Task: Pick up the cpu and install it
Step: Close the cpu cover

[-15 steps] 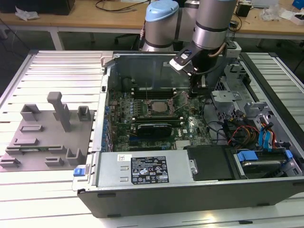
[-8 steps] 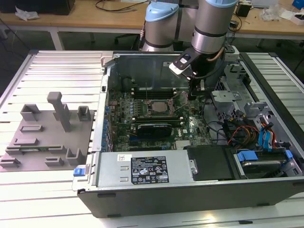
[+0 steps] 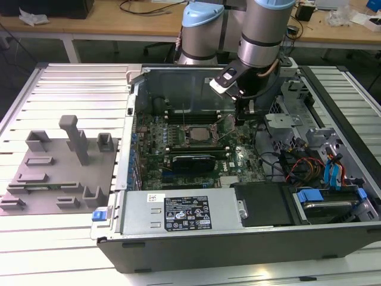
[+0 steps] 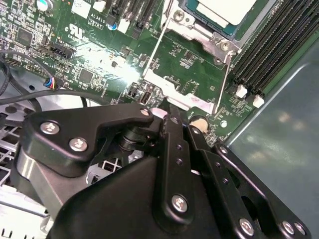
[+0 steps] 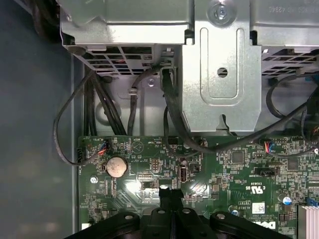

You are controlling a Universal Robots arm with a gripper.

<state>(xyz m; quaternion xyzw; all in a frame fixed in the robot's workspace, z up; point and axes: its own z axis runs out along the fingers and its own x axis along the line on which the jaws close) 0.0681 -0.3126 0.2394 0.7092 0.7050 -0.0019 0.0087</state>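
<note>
The cpu (image 4: 227,12) is a pale silvery square lying in the socket on the green motherboard; in the exterior view the cpu (image 3: 196,135) sits mid-board inside the open computer case. The socket's metal bracket (image 4: 185,85) is swung open and lies flat beside it, with thin wire levers along its sides. My gripper (image 3: 240,118) hangs over the board just to the exterior view's right of the socket. Its black fingertips (image 4: 169,117) are pressed together near the far edge of the open bracket, with nothing visible between them. In the first wrist view the gripper (image 5: 172,193) is shut above the board.
A long black expansion card (image 3: 191,161) lies in front of the socket. Memory slots (image 4: 279,45) flank it. A metal drive cage (image 5: 219,64) and black cables (image 5: 172,119) stand close by. A grey fixture tray (image 3: 53,173) sits at the exterior view's left, outside the case.
</note>
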